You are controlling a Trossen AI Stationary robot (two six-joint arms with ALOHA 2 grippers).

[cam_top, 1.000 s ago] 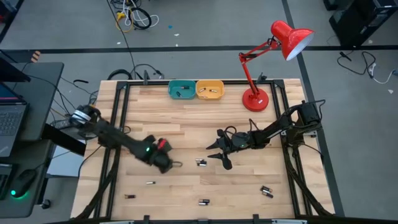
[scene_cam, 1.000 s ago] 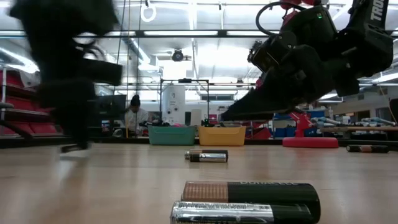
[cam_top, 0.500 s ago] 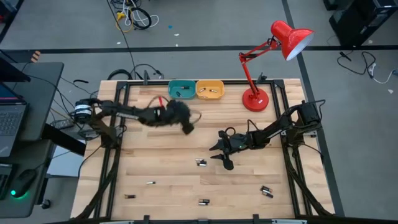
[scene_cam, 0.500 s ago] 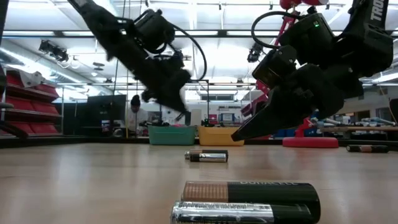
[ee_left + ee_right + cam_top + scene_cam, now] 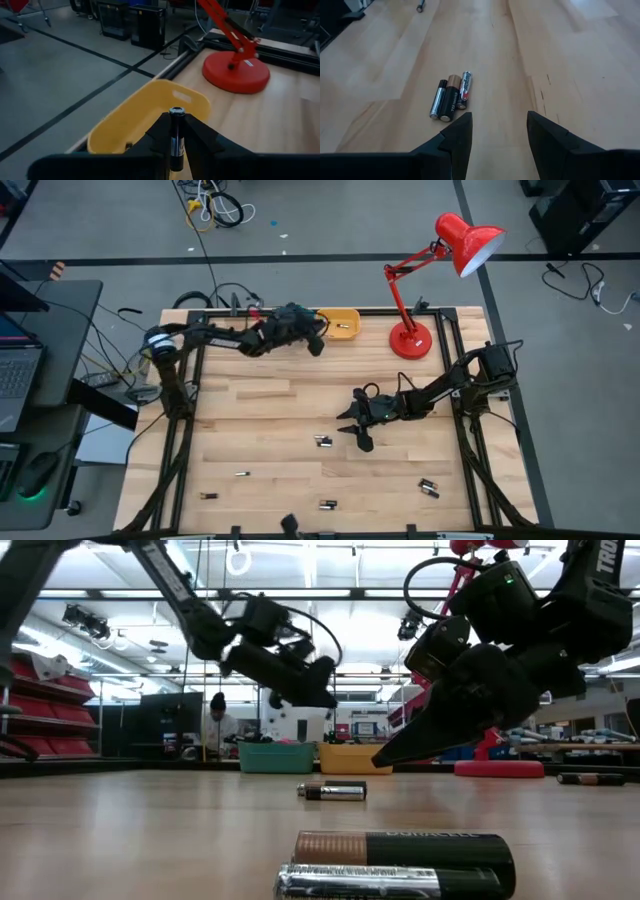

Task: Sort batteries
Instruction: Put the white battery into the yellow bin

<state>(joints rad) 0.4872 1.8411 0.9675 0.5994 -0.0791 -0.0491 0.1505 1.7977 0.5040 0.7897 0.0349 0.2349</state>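
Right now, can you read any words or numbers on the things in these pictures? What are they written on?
"DURACELL", cut off at the top and dim, on the black and copper battery lying nearest in the low view.
"TRO", the start of a cut-off white word, on the dark right arm at that view's edge.
Print on the slim dark battery with red label in the right wrist view: too small to read.
Nothing else is readable.

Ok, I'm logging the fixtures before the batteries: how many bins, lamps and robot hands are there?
Bins: 2, teal bin, yellow bin
Lamps: 1, red lamp
Hands: 2, left hand holding a battery, right hand open
Total: 5
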